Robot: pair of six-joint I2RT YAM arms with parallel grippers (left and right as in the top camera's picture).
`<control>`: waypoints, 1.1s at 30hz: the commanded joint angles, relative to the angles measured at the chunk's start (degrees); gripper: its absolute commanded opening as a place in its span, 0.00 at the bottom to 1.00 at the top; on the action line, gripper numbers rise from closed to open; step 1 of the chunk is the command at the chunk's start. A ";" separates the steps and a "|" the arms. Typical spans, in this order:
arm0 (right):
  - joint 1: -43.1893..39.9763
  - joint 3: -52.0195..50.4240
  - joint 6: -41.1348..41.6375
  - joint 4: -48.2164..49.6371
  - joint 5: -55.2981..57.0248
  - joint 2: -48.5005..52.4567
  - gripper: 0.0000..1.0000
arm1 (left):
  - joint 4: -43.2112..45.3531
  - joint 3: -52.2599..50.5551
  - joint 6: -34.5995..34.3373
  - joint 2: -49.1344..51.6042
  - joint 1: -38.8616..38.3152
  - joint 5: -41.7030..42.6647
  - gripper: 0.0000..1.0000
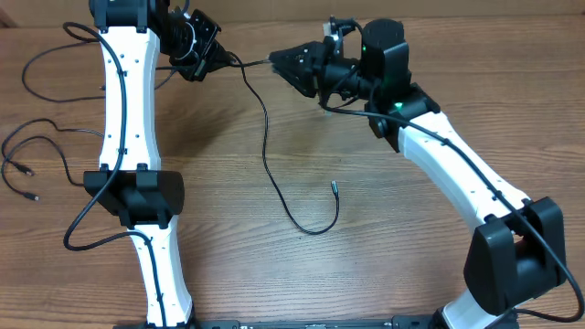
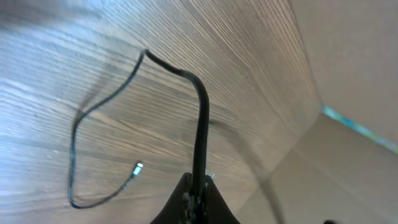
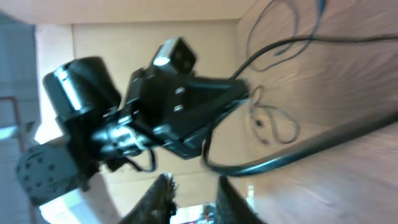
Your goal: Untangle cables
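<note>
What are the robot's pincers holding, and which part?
The left pincer pinches a black cable far from its plug on the table. The right pincer looks open and empty.

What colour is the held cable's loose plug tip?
Silvery plug tip on the cable; clearest in left wrist view.

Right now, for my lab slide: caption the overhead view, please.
Left gripper pinches a black cable trailing across the wooden table to its plug tip; right gripper faces it, jaws apart.
</note>
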 commanded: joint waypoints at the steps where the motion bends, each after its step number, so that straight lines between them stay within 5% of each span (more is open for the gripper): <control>1: -2.97 0.81 -5.11 -3.06 0.55 -0.70 0.37 | 0.00 0.24 8.26 -0.68 0.20 -1.09 0.04; 2: -3.78 0.81 -6.62 -5.05 0.55 -0.70 0.56 | 0.00 0.24 9.62 -1.22 0.20 -1.62 0.04; 7: -6.58 0.81 -12.74 -13.00 0.61 -0.70 0.98 | 0.04 0.24 11.21 -5.31 0.17 -9.90 0.04; 19: -8.50 0.81 -17.90 -28.52 11.28 -0.70 1.00 | 4.31 0.24 28.44 -21.55 0.15 -15.61 0.04; 33: -8.61 0.81 -17.88 -45.03 30.93 -0.70 1.00 | 3.19 0.24 24.30 -37.20 0.15 -30.42 0.04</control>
